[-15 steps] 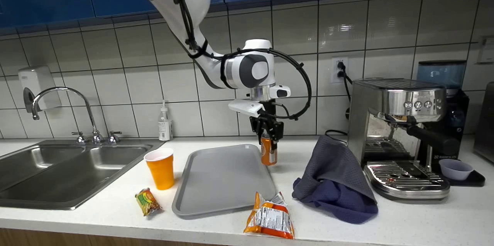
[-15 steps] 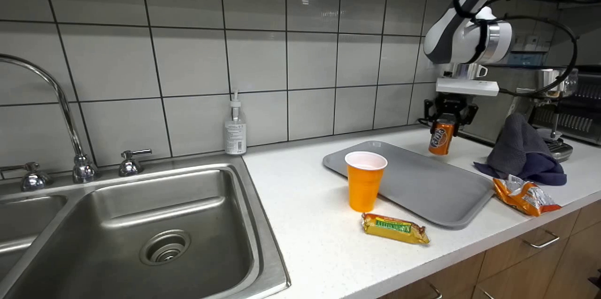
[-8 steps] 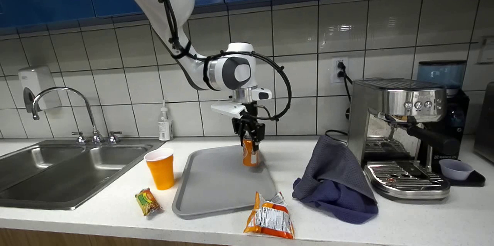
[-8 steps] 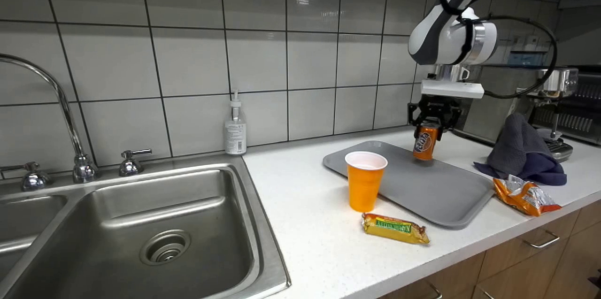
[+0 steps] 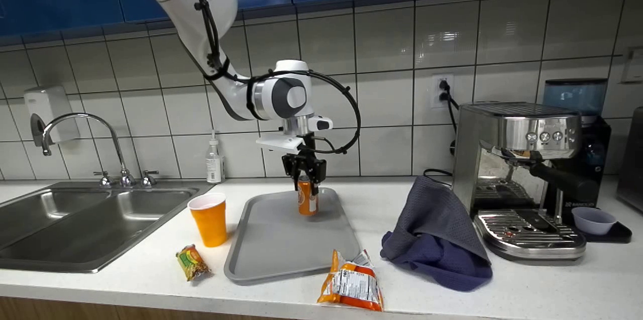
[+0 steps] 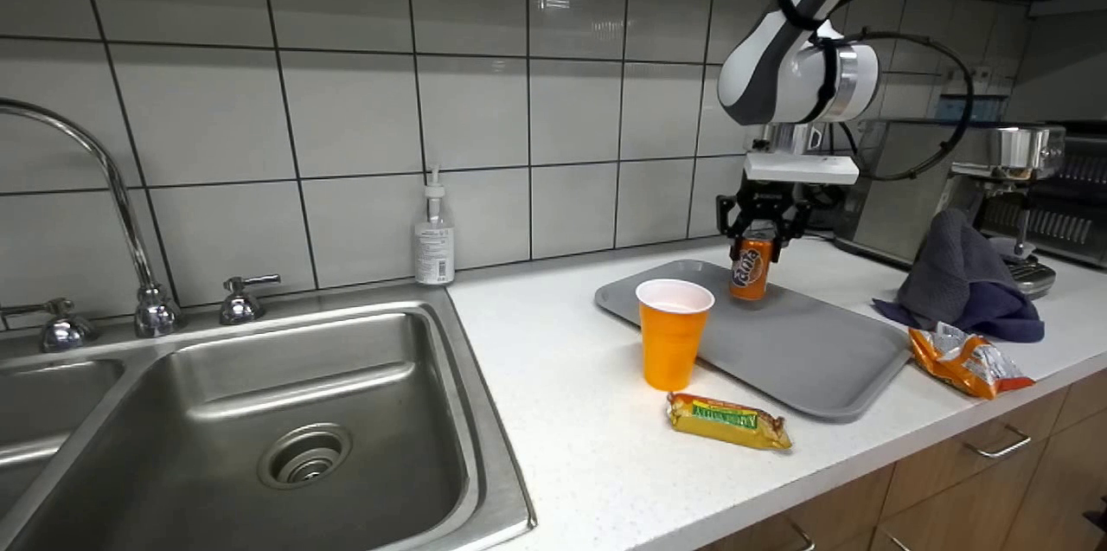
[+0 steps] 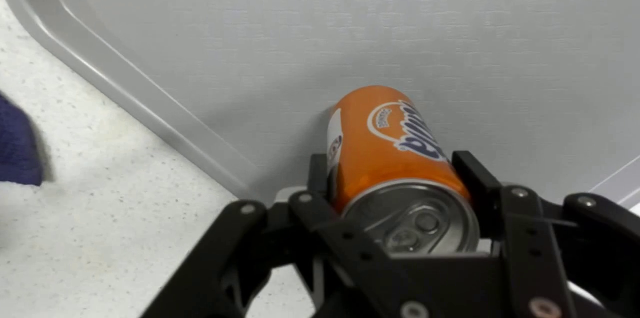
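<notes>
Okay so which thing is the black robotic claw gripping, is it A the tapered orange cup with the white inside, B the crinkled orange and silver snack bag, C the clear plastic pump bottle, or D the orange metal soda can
D: in the wrist view, the black robotic claw is clamped against both sides of the orange metal soda can.

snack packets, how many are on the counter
2: a small packet near the cup, a larger packet near the tray. Others may be hidden behind the cloth.
</notes>
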